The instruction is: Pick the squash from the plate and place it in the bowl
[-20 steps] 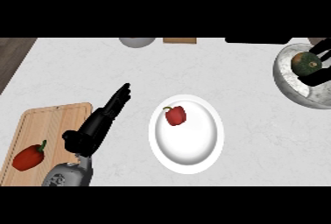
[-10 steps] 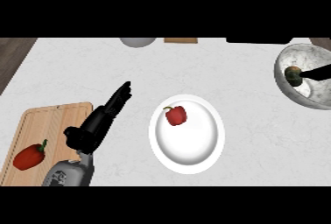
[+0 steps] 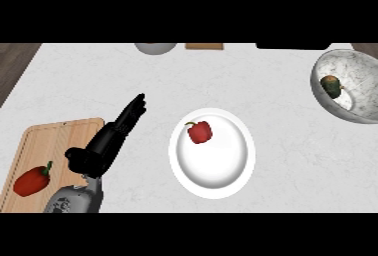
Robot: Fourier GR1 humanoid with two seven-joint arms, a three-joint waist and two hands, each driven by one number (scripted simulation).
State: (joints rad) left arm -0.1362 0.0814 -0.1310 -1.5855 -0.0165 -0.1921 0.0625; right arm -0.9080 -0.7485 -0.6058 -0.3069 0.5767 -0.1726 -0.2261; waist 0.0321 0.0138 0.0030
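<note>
A dark green squash (image 3: pixel 332 86) lies inside the marbled grey bowl (image 3: pixel 362 64) at the right edge of the head view. The white plate (image 3: pixel 214 170) sits in the middle of the counter and carries a small red bell pepper (image 3: pixel 199 132) in its upper left part. My left hand (image 3: pixel 111 139) rests left of the plate with straight fingers pointing up and to the right, holding nothing. My right hand does not show.
A wooden cutting board (image 3: pixel 59 145) lies at the lower left with a second red pepper (image 3: pixel 32 181) on it. A grey round object (image 3: pixel 155 48) and a wooden block (image 3: pixel 204 46) sit at the counter's far edge.
The view has barely shifted and the bowl sits in about the same place. The squash now lies alone in the bowl; the dark shape over it earlier is gone. My left hand has barely moved.
</note>
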